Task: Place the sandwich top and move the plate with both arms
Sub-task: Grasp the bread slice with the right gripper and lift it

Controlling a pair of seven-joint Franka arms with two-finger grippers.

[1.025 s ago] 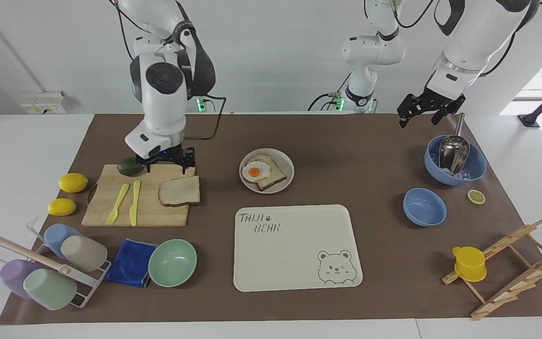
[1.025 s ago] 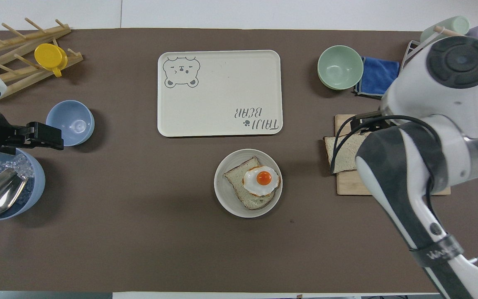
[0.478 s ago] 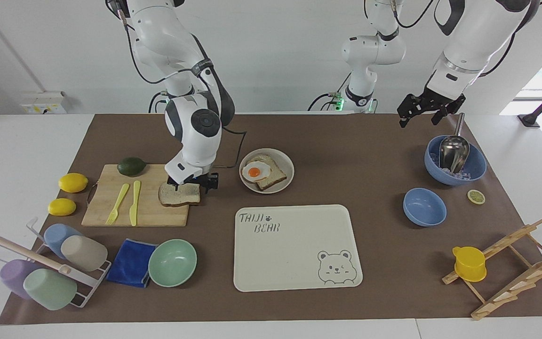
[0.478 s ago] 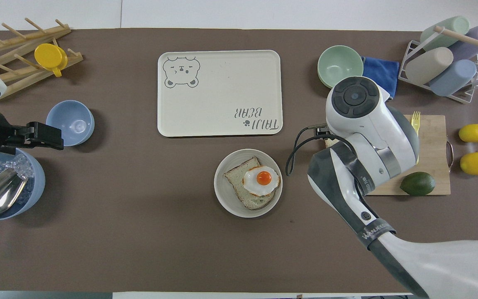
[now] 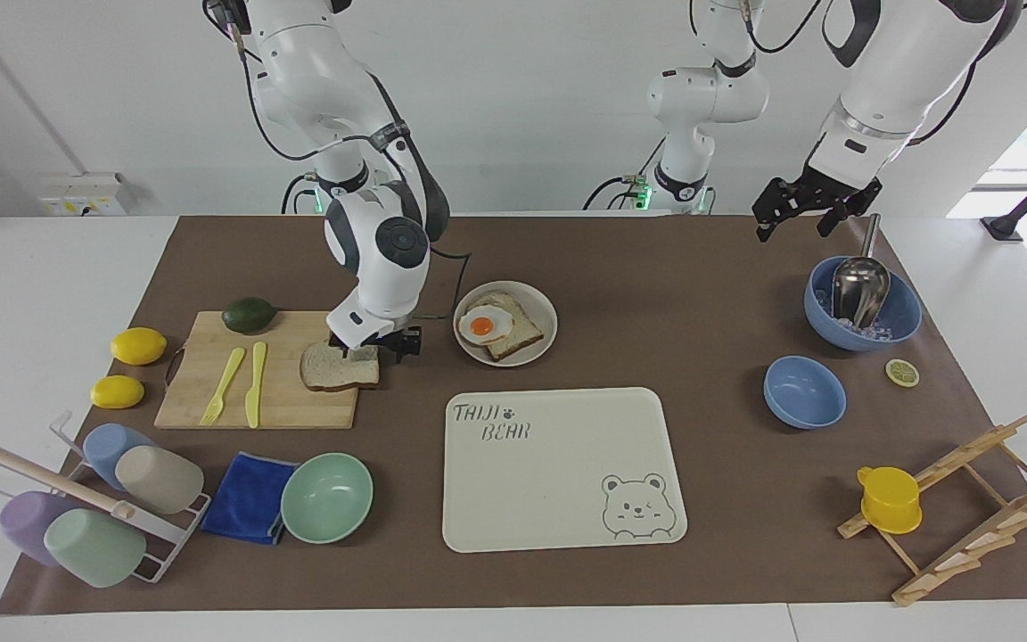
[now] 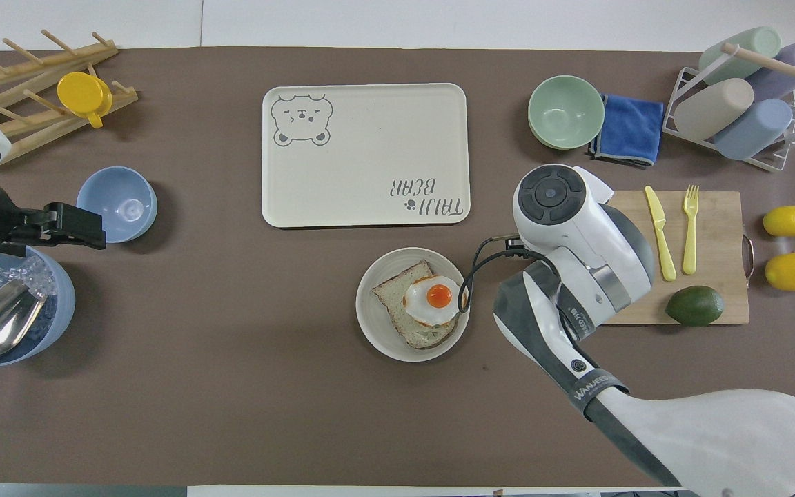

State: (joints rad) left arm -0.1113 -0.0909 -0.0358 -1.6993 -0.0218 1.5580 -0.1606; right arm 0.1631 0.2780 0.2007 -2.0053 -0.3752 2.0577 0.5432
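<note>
While the right arm bends low over the cutting board (image 5: 255, 392) at left centre of the facing view, its right end effector (image 5: 374, 346) sits at the corner of the sandwich top (image 5: 339, 367), straddling the slice's edge with its jaws spread wide; I cannot tell whether they touch the bread. The slice lies flat on the board's end toward mid-frame, beside the yellow knife (image 5: 255, 383) and yellow fork (image 5: 224, 385). In the overhead view the arm's wrist hides the slice entirely.

The plate (image 5: 540, 308) stands just right of that end effector in the facing view, upper centre, carrying a bread slice topped with a fried egg (image 5: 485, 325). Below it in frame lies the bear-printed tray (image 5: 558, 499).

Left arm waits at upper right of the facing view; left end effector (image 5: 801, 207) hangs above the worktop near the blue bowl (image 5: 901, 316) holding the metal scoop (image 5: 859, 285), jaws wide, holding nothing.

An avocado (image 5: 249, 314) sits at the board's upper corner.
</note>
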